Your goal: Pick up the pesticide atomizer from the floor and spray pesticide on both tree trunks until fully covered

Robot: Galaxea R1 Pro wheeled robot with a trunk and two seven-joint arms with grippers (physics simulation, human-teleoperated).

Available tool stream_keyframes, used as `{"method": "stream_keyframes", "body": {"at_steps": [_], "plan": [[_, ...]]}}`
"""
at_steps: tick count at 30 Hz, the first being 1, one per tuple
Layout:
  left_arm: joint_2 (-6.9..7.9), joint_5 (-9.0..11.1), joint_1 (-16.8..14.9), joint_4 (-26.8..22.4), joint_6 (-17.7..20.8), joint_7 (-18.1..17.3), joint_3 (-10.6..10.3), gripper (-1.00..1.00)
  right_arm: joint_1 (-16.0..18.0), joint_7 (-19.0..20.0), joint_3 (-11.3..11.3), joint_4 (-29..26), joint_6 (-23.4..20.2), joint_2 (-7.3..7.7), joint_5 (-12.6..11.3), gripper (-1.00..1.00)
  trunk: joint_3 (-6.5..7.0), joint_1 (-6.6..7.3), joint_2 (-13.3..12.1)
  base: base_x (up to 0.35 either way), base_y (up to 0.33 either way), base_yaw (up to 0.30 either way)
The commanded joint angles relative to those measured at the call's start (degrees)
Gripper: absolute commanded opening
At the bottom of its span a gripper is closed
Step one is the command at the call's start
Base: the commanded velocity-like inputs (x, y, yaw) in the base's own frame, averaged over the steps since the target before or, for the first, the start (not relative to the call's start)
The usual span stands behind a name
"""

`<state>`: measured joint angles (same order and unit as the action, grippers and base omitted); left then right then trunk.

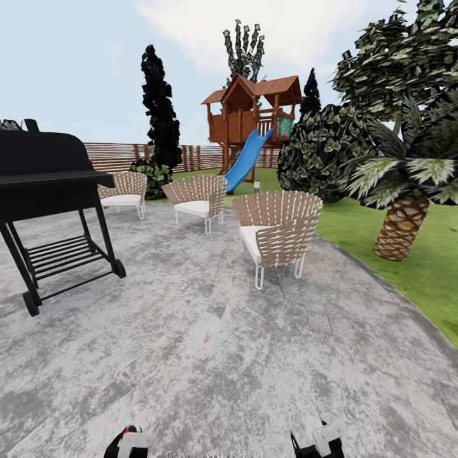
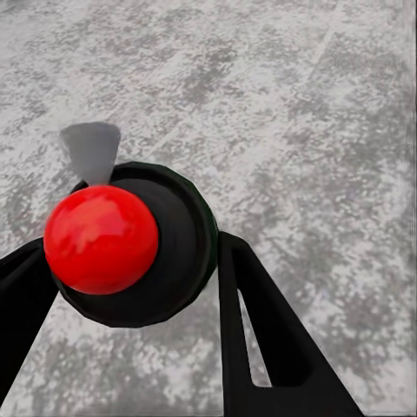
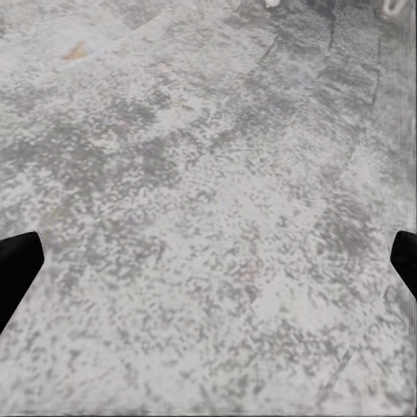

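In the left wrist view, the left gripper (image 2: 130, 287) is closing its two black fingers (image 2: 261, 330) on the pesticide atomizer (image 2: 130, 248): the round black body with its glossy red cap is sitting between them, one finger pressing each side, above the grey speckled paving (image 2: 287, 104). A pale grey nozzle is poking out from behind the body.

In the right wrist view, the right gripper (image 3: 208, 261) is holding its fingers wide apart, just the dark fingertips (image 3: 16, 265) showing at the two sides, with nothing between them but paving.

The head view is showing what the wrist cameras are not: both grippers peeking in at the bottom edge, left (image 1: 130, 442) and right (image 1: 321, 441), over the paved patio. A black barbecue grill (image 1: 48, 191) is standing at the patio's left edge, three wicker chairs (image 1: 278, 232) towards its far side. Beyond them are lying the green lawn (image 1: 394, 254), a palm-like plant (image 1: 401, 216), a wooden play tower with a blue slide (image 1: 248, 137) and the slatted fence (image 1: 121, 156).
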<state>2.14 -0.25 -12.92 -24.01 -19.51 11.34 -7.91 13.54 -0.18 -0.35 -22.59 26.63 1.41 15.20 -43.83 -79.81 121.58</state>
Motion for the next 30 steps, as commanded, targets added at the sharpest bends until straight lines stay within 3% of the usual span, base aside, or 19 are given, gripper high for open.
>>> {"method": "stream_keyframes", "body": {"at_steps": [1,11,26,30], "plan": [[0.02,0.0,0.0,0.0,0.0,0.0,0.0,-1.0,0.0,0.0,0.0,0.0,0.0,0.0,0.0,1.0,0.0,0.0,0.0,-0.252,0.221,-0.298],[-0.02,0.0,0.0,0.0,0.0,0.0,0.0,-1.0,0.0,0.0,0.0,0.0,0.0,0.0,0.0,1.0,0.0,0.0,0.0,-0.202,0.178,-0.298],[-0.03,0.0,0.0,-0.1,0.0,0.0,0.0,-1.0,0.0,0.0,0.0,0.0,0.0,0.0,0.0,1.0,0.0,0.0,0.0,-0.006,0.005,-0.299],[-0.03,0.0,0.0,-0.1,0.0,0.0,0.0,-1.0,0.0,0.0,0.0,0.0,0.0,0.0,0.0,1.0,0.7,0.88,-1.6,0.0,0.0,-0.298]]}}
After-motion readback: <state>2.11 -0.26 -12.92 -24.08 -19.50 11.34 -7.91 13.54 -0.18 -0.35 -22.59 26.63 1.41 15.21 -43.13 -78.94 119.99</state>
